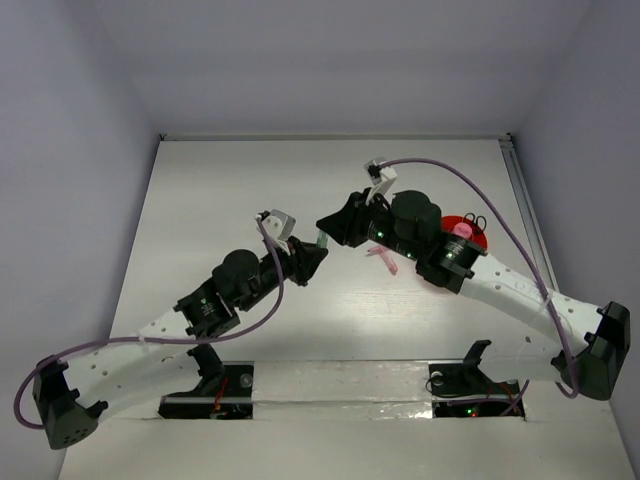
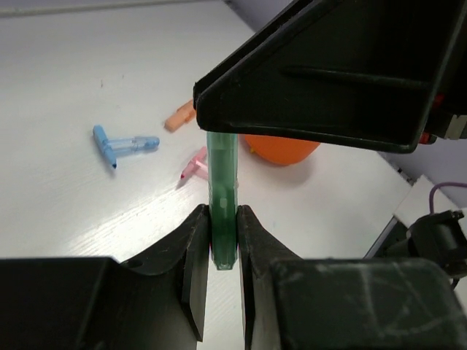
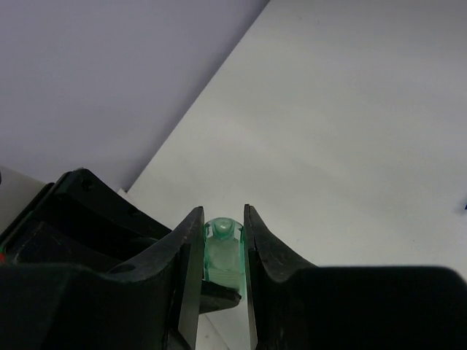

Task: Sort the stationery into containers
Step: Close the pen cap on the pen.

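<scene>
A pale green stick (image 1: pixel 322 240) is held in the air between both grippers above the table's middle. My left gripper (image 2: pixel 222 233) is shut on one end of the stick (image 2: pixel 221 182). My right gripper (image 3: pixel 223 240) has its jaws against the other end (image 3: pixel 223 251), and it fills the upper right of the left wrist view (image 2: pixel 211 109). The orange-red bowl (image 1: pixel 480 240) sits to the right, beside the right arm, with black-handled scissors (image 1: pixel 478 218) and a pink tube (image 1: pixel 460 230) in it. A pink T-shaped piece (image 1: pixel 385 258) lies on the table under the right wrist.
In the left wrist view a light blue T-shaped piece (image 2: pixel 120 144), a tan block (image 2: pixel 179 117), the pink piece (image 2: pixel 193 166) and the bowl's side (image 2: pixel 281 149) show on the white table beyond the stick. Purple cables loop over both arms.
</scene>
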